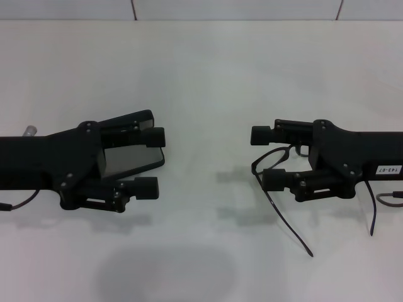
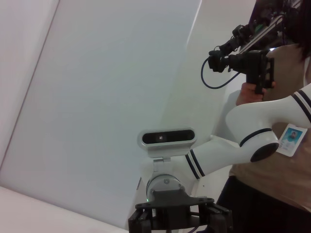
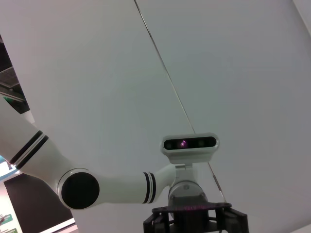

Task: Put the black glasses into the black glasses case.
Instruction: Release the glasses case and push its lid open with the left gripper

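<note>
Item one, the left tool (image 1: pixel 153 160), is seen in the head view reaching in from the left over the white surface (image 1: pixel 201 69), its two fingers spread wide with nothing clamped between them. Item two, the black glasses case (image 1: pixel 129 158), is found in the gap between those fingers, lying on the surface partly under the tool's body (only its grey-lined face and one rounded black corner are shown); neither finger touches it. Item three, the right tool (image 1: pixel 267 157), is seen reaching in from the right, its tips facing those of the left tool across a bare stretch of surface, its fingers also spread wide. Item four, the black glasses (image 1: pixel 272 165), are found at the right tool: one rounded lens rim is seen between its two fingertips, next to the lower finger (image 1: pixel 280 179) in the view, while one slim temple arm trails away from that finger across the surface and the other shows beyond the tool's body. The frame is not gripped and merely lies beneath the fingers. In both wrist views wall, arm links and a camera are shown.
</note>
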